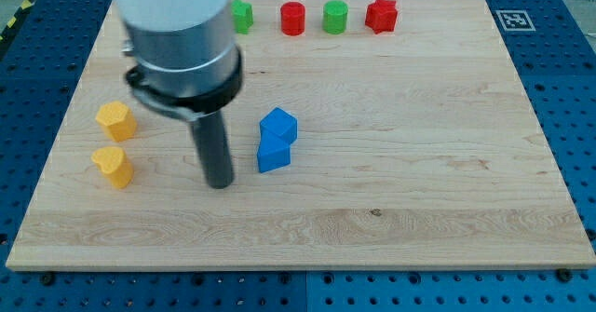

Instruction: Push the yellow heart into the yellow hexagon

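Note:
The yellow heart (113, 166) lies near the board's left edge. The yellow hexagon (116, 120) lies just above it, with a small gap between them. My tip (220, 183) rests on the board to the right of the yellow heart, well apart from it, and just left of two blue blocks.
Two blue blocks (276, 139) touch each other right of the tip. Along the view's top stand a green block (241, 16), a red cylinder (293, 19), a green cylinder (335, 17) and a red star (381, 15). The wooden board (419, 163) sits on a blue pegboard.

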You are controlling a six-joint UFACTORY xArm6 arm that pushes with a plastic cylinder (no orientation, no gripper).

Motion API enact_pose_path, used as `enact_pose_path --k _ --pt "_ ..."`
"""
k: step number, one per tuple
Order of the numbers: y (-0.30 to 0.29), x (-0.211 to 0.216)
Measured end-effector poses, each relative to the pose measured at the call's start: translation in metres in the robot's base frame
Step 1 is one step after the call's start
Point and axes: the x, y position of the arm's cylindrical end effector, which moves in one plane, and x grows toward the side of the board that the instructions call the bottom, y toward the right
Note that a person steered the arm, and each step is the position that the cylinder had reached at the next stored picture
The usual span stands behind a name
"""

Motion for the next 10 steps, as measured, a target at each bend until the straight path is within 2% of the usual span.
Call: enact_pose_path --k 1,2,4,6,8,10 --pt "-0.043 0.012" --pt "-0.044 0.014" --pt "-0.087 0.037" --pt "-0.105 0.018" --pt "-0.088 0.003" --pt "-0.1 0.002"
